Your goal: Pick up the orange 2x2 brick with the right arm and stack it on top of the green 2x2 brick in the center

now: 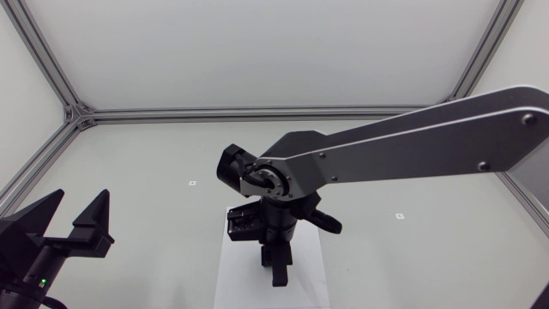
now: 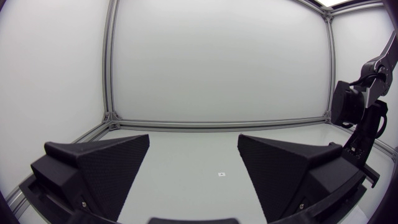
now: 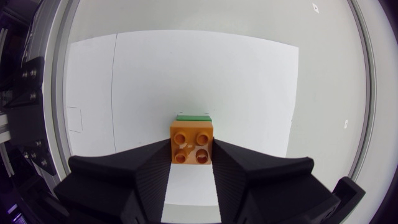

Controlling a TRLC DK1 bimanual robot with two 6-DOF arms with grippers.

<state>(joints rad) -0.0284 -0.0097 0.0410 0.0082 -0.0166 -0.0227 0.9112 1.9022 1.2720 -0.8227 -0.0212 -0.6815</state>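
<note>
White paper sheet (image 3: 249, 74) on the table lies under the orange brick (image 3: 192, 142), which my right gripper (image 3: 191, 152) clamps from both sides. The green brick (image 3: 193, 116) peeks out just past its far edge, lower down. My left gripper (image 2: 194, 163) sits well apart, fingers spread, holding nothing.

green brick (image 3: 193, 117): mostly hidden under orange brick (image 3: 192, 142), far edge only | head view: both bricks hidden beneath right arm (image 1: 412, 146)
</note>
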